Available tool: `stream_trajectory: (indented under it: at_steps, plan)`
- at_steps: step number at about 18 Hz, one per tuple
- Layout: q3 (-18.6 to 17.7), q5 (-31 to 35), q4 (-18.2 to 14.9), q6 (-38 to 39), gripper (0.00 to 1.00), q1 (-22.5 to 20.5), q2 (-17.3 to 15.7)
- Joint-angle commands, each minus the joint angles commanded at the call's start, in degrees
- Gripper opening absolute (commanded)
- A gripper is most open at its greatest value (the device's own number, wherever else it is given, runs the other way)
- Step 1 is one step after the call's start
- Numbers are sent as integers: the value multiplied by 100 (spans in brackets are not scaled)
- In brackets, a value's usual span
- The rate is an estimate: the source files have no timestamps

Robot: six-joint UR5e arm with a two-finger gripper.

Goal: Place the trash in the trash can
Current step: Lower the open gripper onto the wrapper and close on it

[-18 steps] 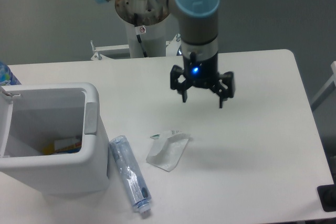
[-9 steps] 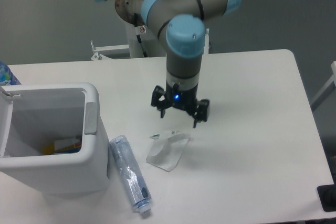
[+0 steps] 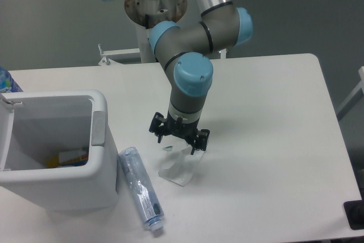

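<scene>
A flat crumpled white wrapper (image 3: 177, 169) lies on the white table in front of the arm. My gripper (image 3: 177, 143) hangs open just above its far end, fingers spread to either side and pointing down. A clear bluish bottle (image 3: 140, 186) with a white cap lies on its side left of the wrapper, right against the trash can. The trash can (image 3: 99, 140) is a boxy white bin at the left, open at the top, with a yellow and white item at its bottom.
A blue-capped bottle (image 3: 7, 81) peeks in at the left edge behind the bin. The arm's base post (image 3: 154, 38) stands at the table's far edge. A dark object (image 3: 355, 215) sits on the table's front right corner.
The gripper has moved left, toward the front of the table and downward, from mid-table to just over the wrapper. It has stayed open. Wrapper, bottle and bin have not moved.
</scene>
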State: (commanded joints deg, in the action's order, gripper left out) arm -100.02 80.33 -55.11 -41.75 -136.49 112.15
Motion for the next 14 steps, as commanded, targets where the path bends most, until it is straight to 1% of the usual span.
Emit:
stream_trajectory:
  at_steps: [8,9,10,13,14]
  plan:
    - [44,202,290,141,100,123,299]
    - [44,246,351,149,95,132,325]
    - [44,307,395,254,82,158,334]
    - [79,448,440,422,76,211,404]
    - [79,448,448,431,73,211,405]
